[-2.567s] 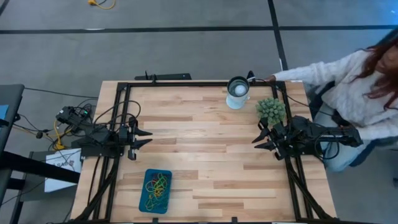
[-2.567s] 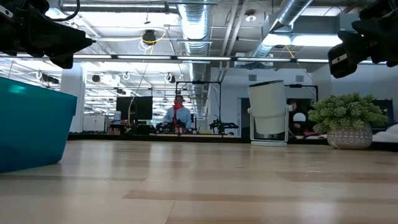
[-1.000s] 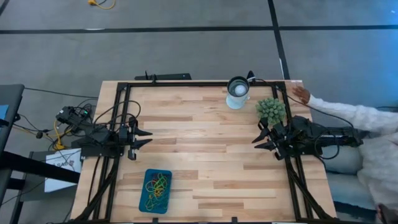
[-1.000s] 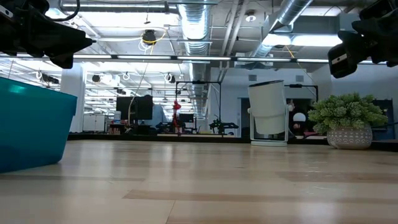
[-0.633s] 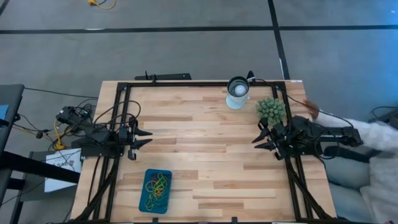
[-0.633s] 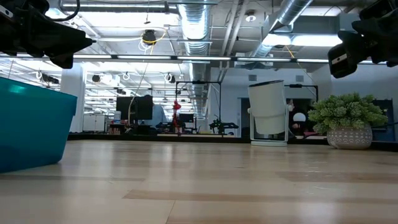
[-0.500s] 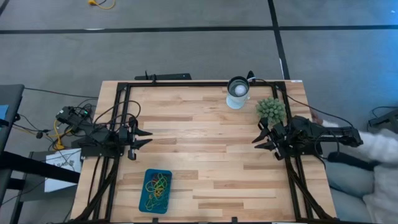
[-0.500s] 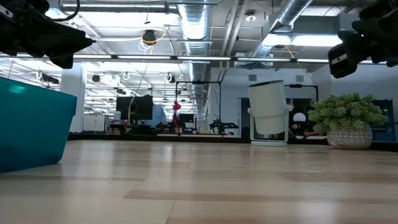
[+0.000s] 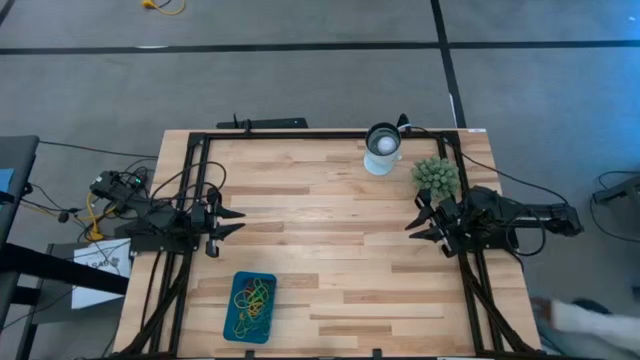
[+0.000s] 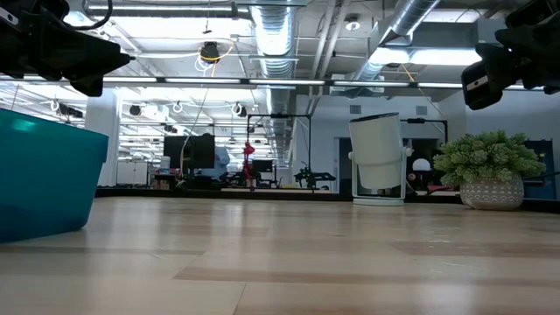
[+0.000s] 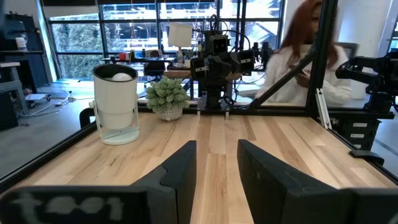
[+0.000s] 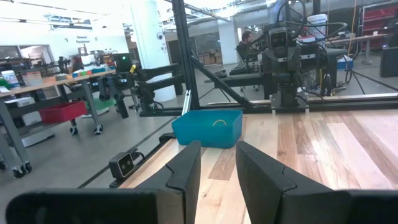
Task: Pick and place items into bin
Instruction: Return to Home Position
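While both arms wait at their own sides of the worktop (image 9: 330, 255), I read the left gripper (image 9: 237, 221) at the left edge, about halfway along it, pointing inward with its two fingers spread apart and nothing between them; my left wrist camera agrees, showing bare wood through the gap. Opposite it, at the right edge, the right gripper (image 9: 411, 230) faces back across the boards, its fingers likewise parted and empty. From table height both show only as dark shapes up in the top corners, hanging clear of the wood. The bin (image 9: 230, 312) sits flat near the worktop's front left corner (front meaning the edge nearest my low camera), well apart from either gripper. The rubber bands (image 9: 254, 304) lie heaped inside it in a loose tangle, yellow and green the plainest colours, with a little red mixed in. Through the right wrist camera I can make out one yellow loop showing over the bin's wall; the rim hides the rest from there. A small spiky plant (image 9: 436, 176) in its pot stands close to the right edge, just beside the right gripper, and a white lampshade (image 9: 382, 148) stands at the back edge, nearer the right corner than the left. A person's pale sleeve (image 9: 590, 320) shows off the worktop, beyond its front right corner.
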